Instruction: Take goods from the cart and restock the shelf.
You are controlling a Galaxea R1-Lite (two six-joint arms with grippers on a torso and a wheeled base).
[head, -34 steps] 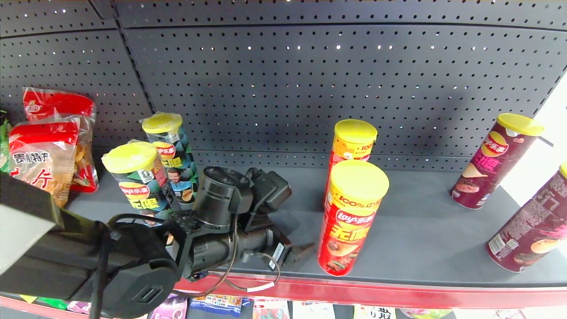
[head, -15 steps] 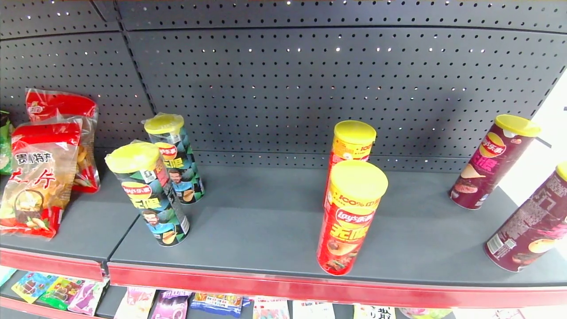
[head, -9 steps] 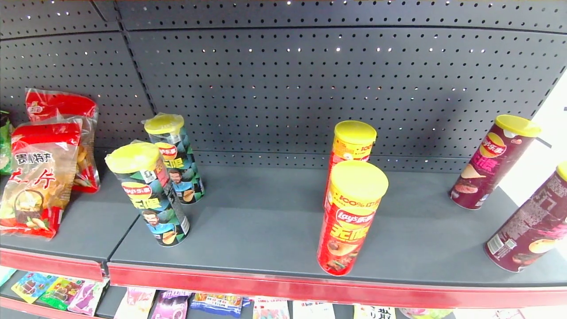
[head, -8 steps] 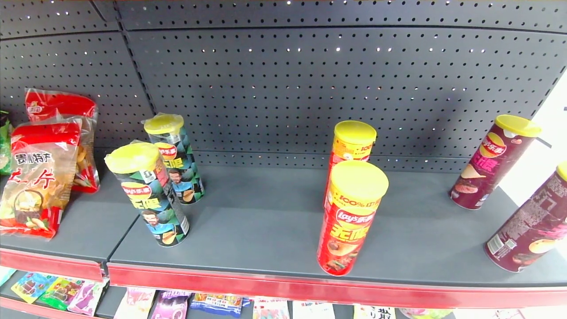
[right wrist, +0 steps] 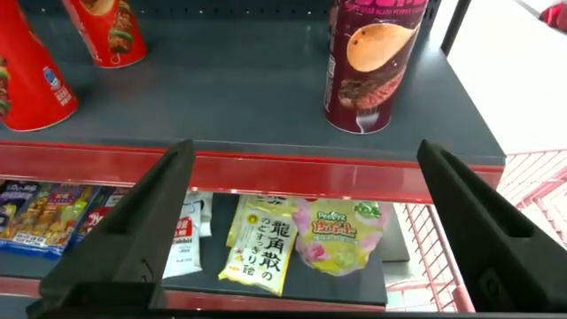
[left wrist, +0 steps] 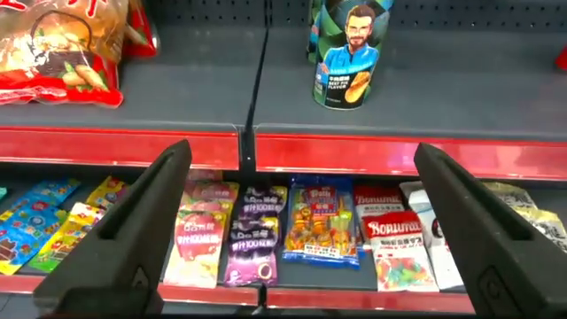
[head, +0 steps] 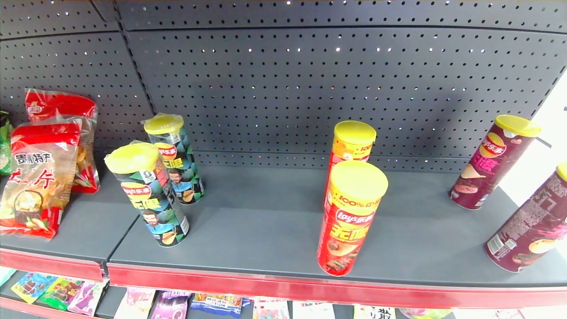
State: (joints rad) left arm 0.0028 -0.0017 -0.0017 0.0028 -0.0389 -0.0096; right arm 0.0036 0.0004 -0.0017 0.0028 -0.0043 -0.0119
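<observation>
On the grey shelf [head: 266, 221] stand two green-black chip cans [head: 148, 195] [head: 175, 157] at the left. Two red cans [head: 352, 217] [head: 353, 141] stand in the middle and two maroon cans [head: 494, 161] [head: 529, 226] at the right. All have yellow lids. My left gripper [left wrist: 301, 151] is open with nothing between its fingers; it is in front of the red shelf edge, below a green-black can [left wrist: 347, 53]. My right gripper [right wrist: 306, 146] is open too, before the edge between a red can [right wrist: 27, 71] and a maroon can [right wrist: 372, 62].
Red snack bags [head: 40, 173] lean at the shelf's left end. A lower shelf holds several flat packets [left wrist: 323, 221] [right wrist: 261, 235]. A perforated back panel [head: 283, 88] closes the rear. Bare shelf lies between the can groups.
The left arm, which stood before the green-black cans 2.3 s ago, has drawn back out of the head view. Over the last second nothing on the shelf has moved.
</observation>
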